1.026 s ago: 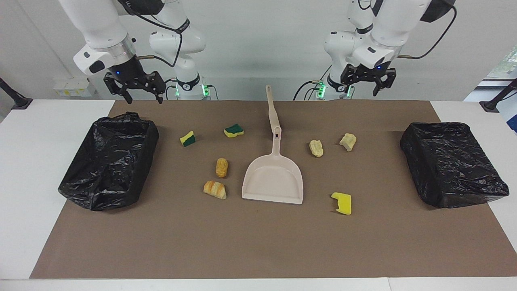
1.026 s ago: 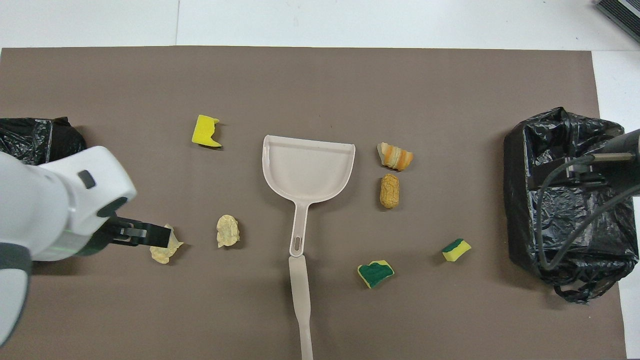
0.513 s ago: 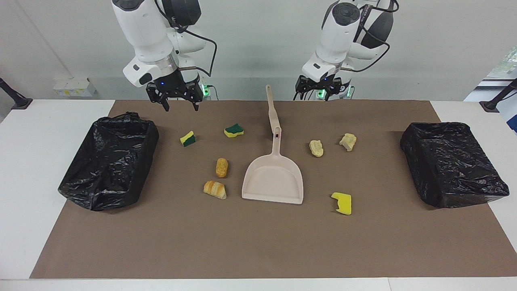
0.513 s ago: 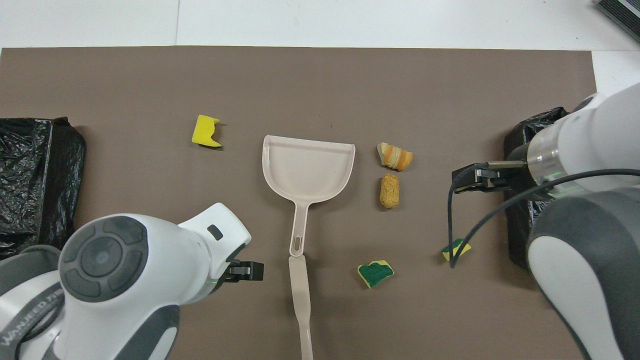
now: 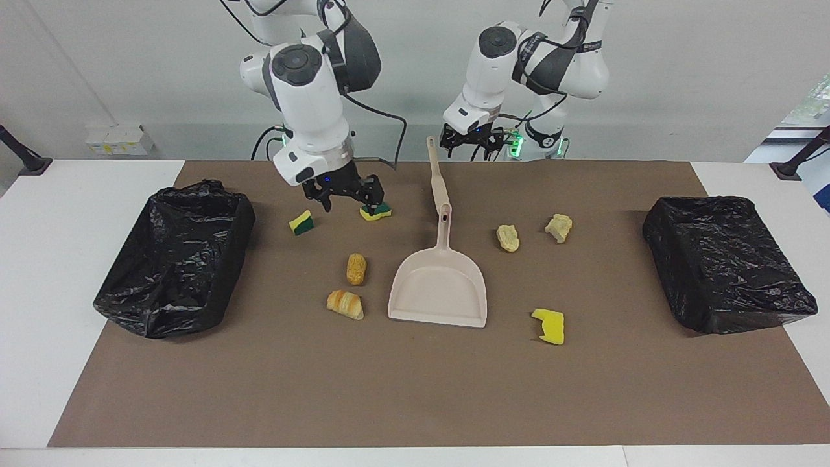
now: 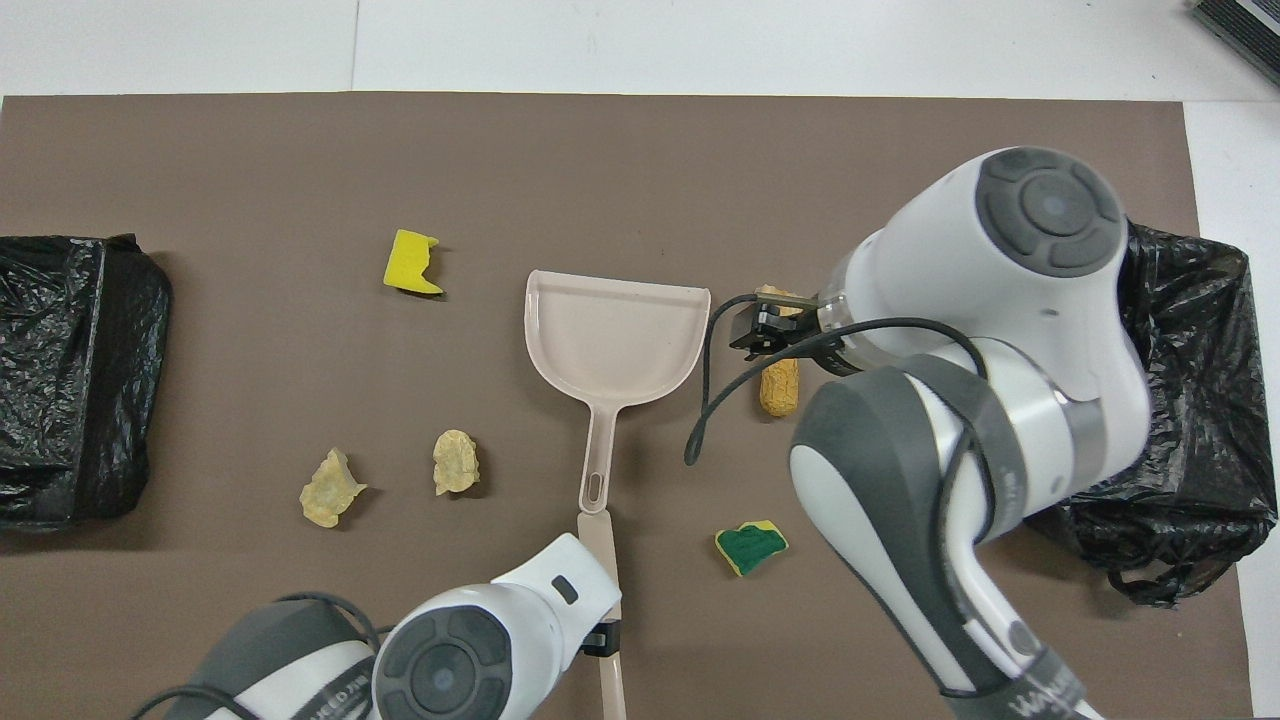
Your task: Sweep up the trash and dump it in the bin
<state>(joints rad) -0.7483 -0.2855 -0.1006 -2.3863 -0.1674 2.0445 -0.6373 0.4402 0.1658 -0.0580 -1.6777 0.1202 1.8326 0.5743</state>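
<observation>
Seven small scraps are counted on the brown mat: two green-topped yellow sponge chunks [image 5: 375, 209], one plain yellow sponge chunk [image 5: 549, 325], two golden-brown bread-like pieces [image 5: 356, 268] and two pale cream crumpled lumps [image 5: 508, 237]. One smooth beige plastic dustpan [image 5: 439, 291] and two black crinkled bag-lined bins [image 5: 175, 257] are seen. The right gripper [image 5: 344, 196] is held wide open above the bread-like pieces; the left gripper [image 5: 472, 141] hangs beside the dustpan's handle tip, its opening not discernible.
</observation>
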